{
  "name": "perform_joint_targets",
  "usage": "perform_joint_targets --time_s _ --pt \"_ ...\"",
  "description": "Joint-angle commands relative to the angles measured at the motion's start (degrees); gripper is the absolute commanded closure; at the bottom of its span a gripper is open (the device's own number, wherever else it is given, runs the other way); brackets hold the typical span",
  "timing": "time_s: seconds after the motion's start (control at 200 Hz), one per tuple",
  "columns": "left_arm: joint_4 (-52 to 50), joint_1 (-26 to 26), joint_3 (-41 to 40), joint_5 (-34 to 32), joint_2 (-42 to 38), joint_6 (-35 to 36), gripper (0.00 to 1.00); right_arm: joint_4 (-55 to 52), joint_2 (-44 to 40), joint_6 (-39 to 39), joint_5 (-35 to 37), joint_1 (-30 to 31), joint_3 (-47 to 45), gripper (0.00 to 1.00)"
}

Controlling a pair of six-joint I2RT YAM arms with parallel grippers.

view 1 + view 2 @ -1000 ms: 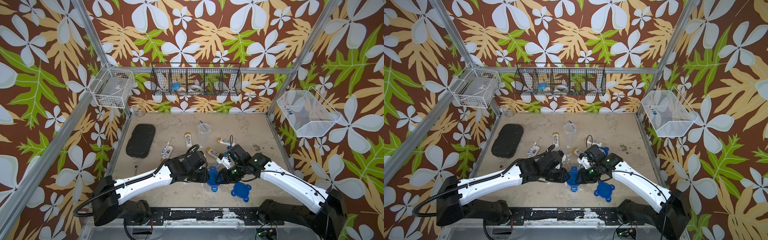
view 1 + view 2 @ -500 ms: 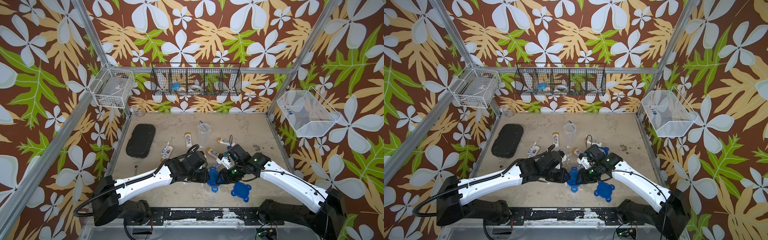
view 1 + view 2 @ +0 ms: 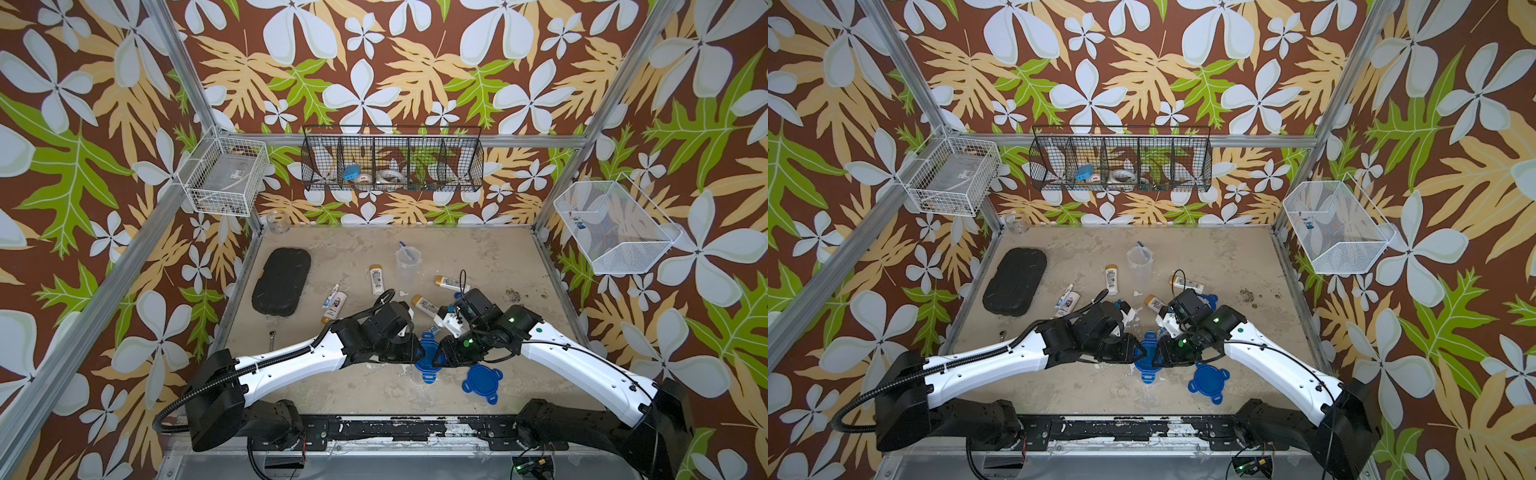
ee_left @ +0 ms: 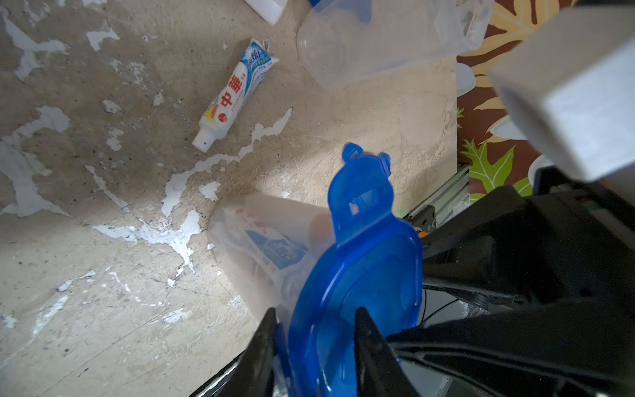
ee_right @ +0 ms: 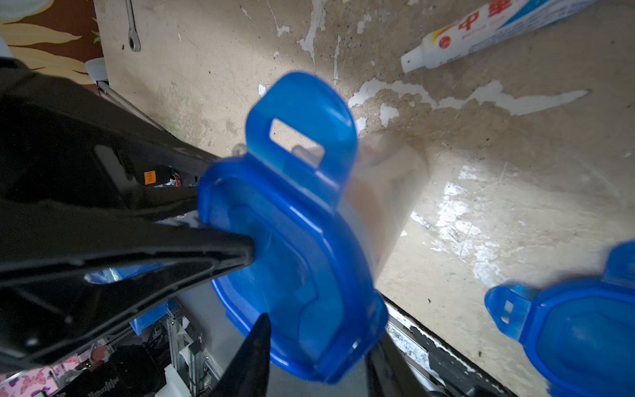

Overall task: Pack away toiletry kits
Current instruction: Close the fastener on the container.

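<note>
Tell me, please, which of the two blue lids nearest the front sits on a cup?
The lid between the left gripper and right gripper: it caps a clear cup. The other lid lies flat on the table, touching no cup.

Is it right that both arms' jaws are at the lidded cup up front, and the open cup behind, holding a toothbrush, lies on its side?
No: the open cup stands upright, as both top views show, with the toothbrush in it. Both arms' jaws are at the lidded cup.
</note>
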Motion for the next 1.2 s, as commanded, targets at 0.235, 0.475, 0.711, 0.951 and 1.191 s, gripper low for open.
perform_joint_targets --time_s 0.235,0.475,0.711,0.951,1.191 --pt "-14.94 3.50 5.10 -1.48 -0.85 7.31 0.32 12.70 0.59 -8.15 7.71 -0.27 1.30 0.54" --pt "-20.20 3.95 7.42 -4.86 -1.24 8.40 0.29 10.39 1.15 -8.98 10.37 -0.22 3.77 0.49" --pt "-25.54 4.34 14.32 -9.86 -1.52 12.37 0.38 3.98 -0.63 -9.36 12.19 -0.22 9.61 0.41" --pt "-25.21 4.32 25.52 -9.85 6.25 19.10 0.45 -1.32 -10.12 -5.27 9.09 1.49 1.46 0.43" --pt "-24.92 4.28 26.14 -6.85 9.35 22.76 0.49 3.24 -11.14 -2.12 6.47 2.86 -3.95 0.46"
